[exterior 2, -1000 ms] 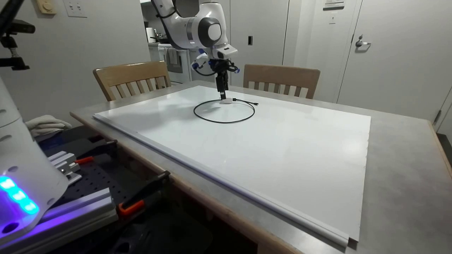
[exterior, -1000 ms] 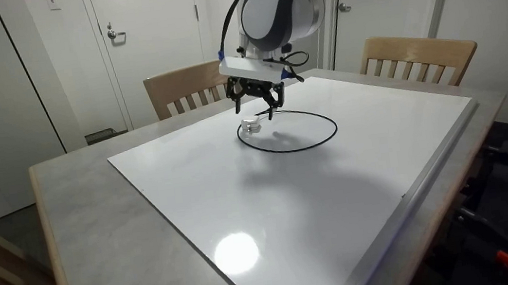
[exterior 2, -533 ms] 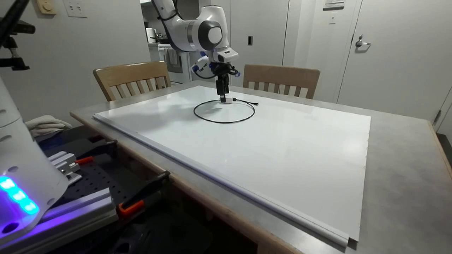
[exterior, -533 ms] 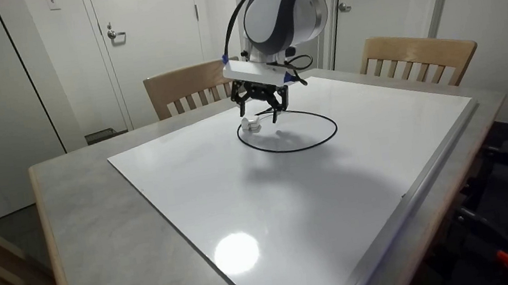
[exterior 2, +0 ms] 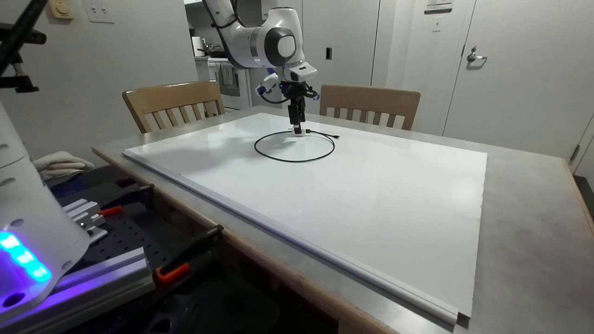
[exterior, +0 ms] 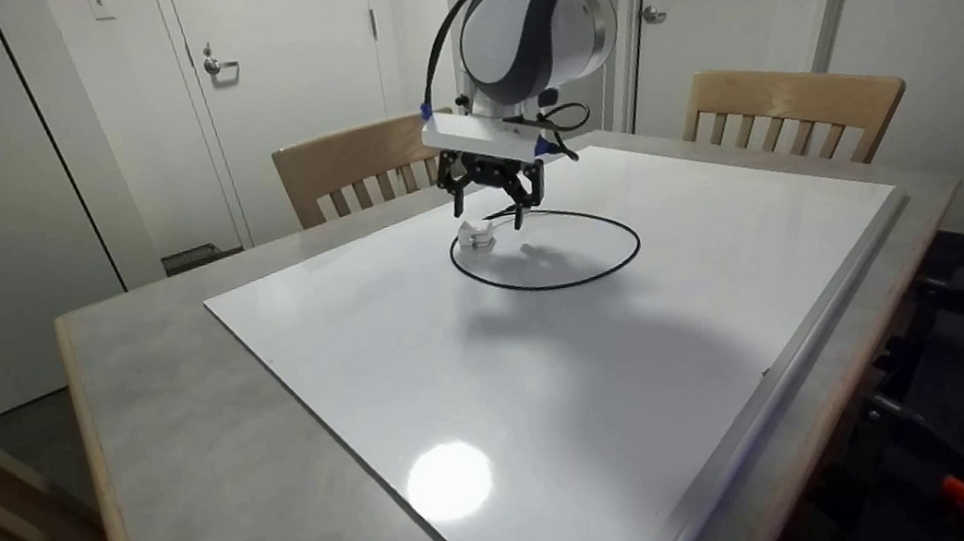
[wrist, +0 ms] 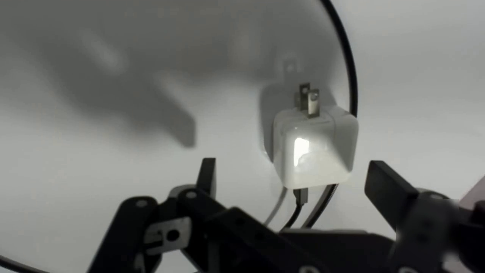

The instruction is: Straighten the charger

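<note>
— Where is the charger [exterior: 475, 236] placed from the hand [wrist: 292, 165]?
— Below it, on the glossy white board [exterior: 359, 324] laid over the matte grey surface [exterior: 178, 441]. In the wrist view, the white block [wrist: 314, 151] is framed between the fingers [wrist: 384, 185], closer to the one at the view's right.
— And how is its axis set?
— The line from prongs [wrist: 313, 104] to connector [wrist: 301, 196] is set across the closing direction, so by judgement the block's sides are offered to the grip once the hand is centred and lowered.
— Is anything held?
— Nothing; the fingers are spread wide.
— What shapes and materials are presented?
— A smooth, round-cornered block, likely hard plastic; two flat metal prongs; a thin black cable [wrist: 352, 77] curved nearly into a circle. Straightening is judged not yet begun.
</note>
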Action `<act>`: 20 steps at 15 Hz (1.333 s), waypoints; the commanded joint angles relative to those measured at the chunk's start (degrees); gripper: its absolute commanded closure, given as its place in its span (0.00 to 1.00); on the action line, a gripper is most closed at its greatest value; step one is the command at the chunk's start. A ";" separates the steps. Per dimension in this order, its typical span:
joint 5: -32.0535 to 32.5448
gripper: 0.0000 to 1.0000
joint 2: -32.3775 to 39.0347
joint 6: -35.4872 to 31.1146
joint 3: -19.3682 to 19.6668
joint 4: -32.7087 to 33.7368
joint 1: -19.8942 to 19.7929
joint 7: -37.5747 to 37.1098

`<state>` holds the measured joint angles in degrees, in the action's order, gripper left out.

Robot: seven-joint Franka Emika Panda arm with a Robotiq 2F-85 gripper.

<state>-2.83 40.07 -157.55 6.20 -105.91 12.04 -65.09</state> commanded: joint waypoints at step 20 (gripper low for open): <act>-1.70 0.24 3.12 1.54 -0.44 3.39 -0.18 1.53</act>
<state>-3.18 43.34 -157.42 5.98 -103.26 12.06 -64.88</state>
